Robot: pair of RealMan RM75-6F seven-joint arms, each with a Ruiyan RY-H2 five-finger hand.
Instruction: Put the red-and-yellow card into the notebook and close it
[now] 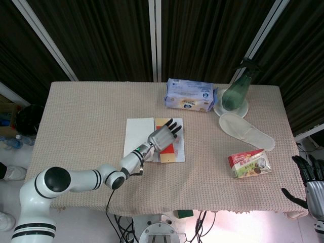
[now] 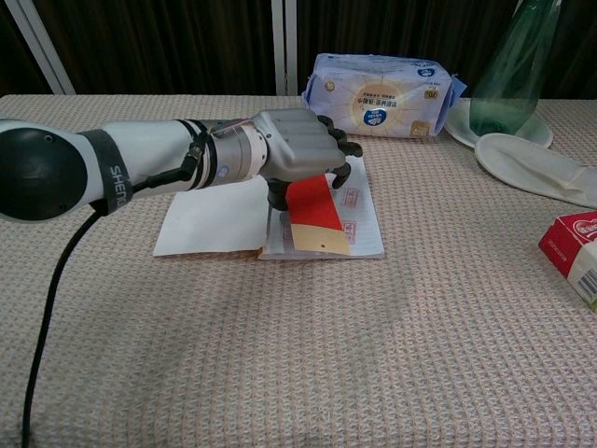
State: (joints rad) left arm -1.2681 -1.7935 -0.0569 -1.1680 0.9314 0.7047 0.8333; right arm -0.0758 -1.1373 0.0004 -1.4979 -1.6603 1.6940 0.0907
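The notebook [image 1: 138,132] [image 2: 216,213] lies open on the table, its left page blank white. My left hand [image 1: 161,135] [image 2: 297,157] hovers over the right page and pinches the red-and-yellow card [image 1: 169,152] [image 2: 315,213] from above. The card hangs tilted, red part up under the fingers, while its yellow end rests on the right page near the notebook's front edge. My right hand [image 1: 314,183] is held level above table height beyond the table's right front corner, fingers apart and holding nothing; the chest view does not show it.
A blue wipes pack [image 1: 189,95] [image 2: 382,82] lies behind the notebook. To the right are a green spray bottle [image 1: 237,88] [image 2: 508,70] on a white plate [image 1: 219,107], a white slipper [image 1: 246,131] [image 2: 536,168] and a red snack box [image 1: 249,163] [image 2: 574,245].
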